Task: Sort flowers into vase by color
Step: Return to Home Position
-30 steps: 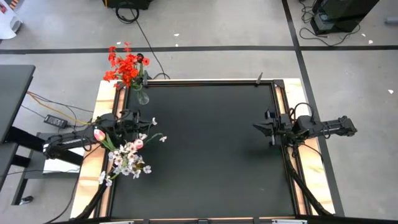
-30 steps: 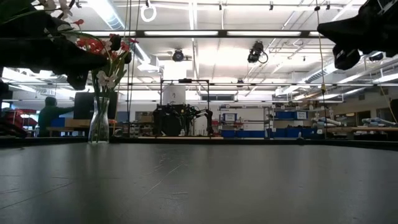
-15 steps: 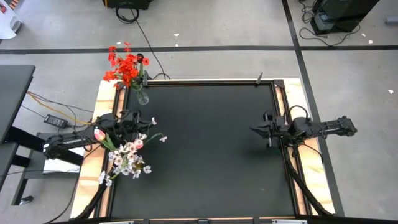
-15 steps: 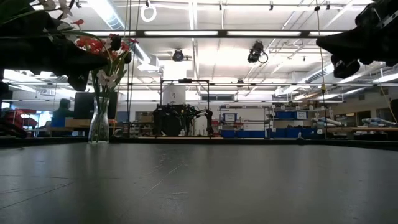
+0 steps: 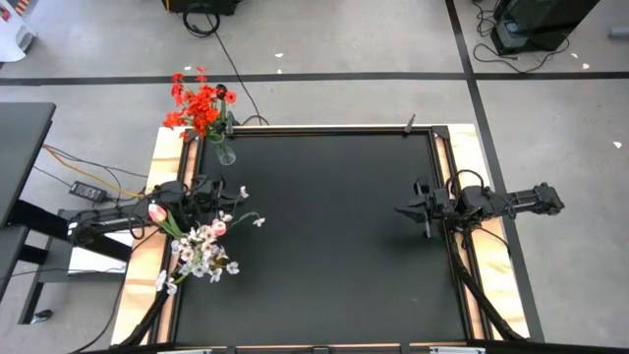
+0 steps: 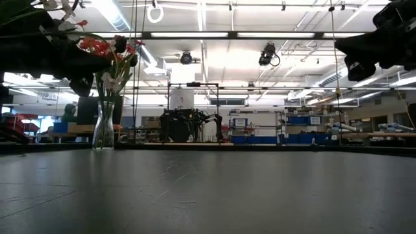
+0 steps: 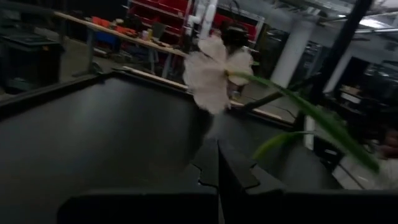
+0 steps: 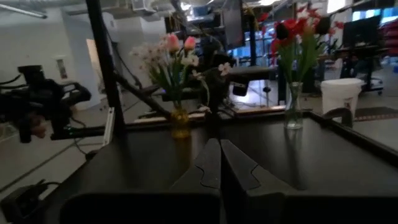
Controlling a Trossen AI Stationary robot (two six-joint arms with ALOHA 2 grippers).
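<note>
1. Red sprays [image 5: 200, 103] stand in a clear glass vase [image 5: 225, 150] at the far left corner of the black table top [image 5: 334, 226]. Their blooms lean out past the table's edge.
2. Pale pink tulips [image 5: 157, 211] and white sprays [image 5: 201, 258] share one yellow vase [image 8: 180, 123] near the table's left edge. It stands closer to the front than the glass vase, and the two vases are well apart. From above, the yellow vase is hidden under its own blooms. The right wrist view shows it upright.
3. Left gripper [image 7: 217, 149]: clenched, fingers pressed flat together with nothing between them. It hangs above the table just beside the pink-and-white bunch. A white blossom [image 7: 211, 71] and a green leaf [image 7: 311, 124] sit close in front of its camera.
4. Right gripper [image 8: 219, 149]: also clenched on nothing, fingers meeting along one line. It is at the table's right edge, about halfway back, pointing across towards the vases. The low view shows it raised clear of the surface.
5. A light wood border [image 5: 162, 167] rims the table top. A white bucket [image 8: 341, 93] stands on the floor beyond the glass vase.
</note>
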